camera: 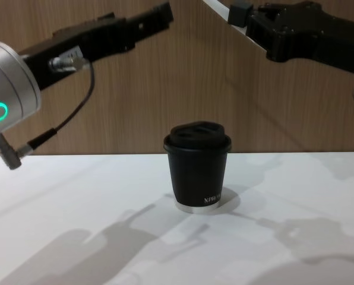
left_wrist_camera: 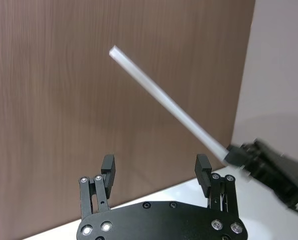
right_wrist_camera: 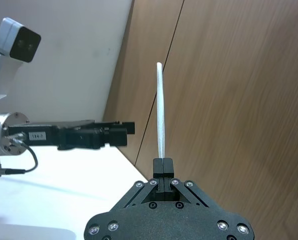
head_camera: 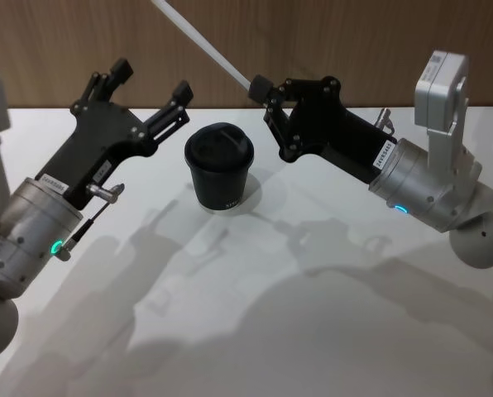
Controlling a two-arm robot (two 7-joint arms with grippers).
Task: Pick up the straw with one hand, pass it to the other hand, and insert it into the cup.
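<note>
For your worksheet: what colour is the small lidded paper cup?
The paper cup is black; clearest in chest view.

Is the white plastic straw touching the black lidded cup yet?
Apart. Chest view: the thin white plastic straw, clamped in the right gripper, is high above the black lidded paper cup, wall showing between; the open left gripper hovers nearby.

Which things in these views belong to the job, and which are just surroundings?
Job: straw, clamped in the right gripper; left gripper, open, raised near the cup; cup, lid on, standing on the table.
Surroundings: table; wooden wall.
</note>
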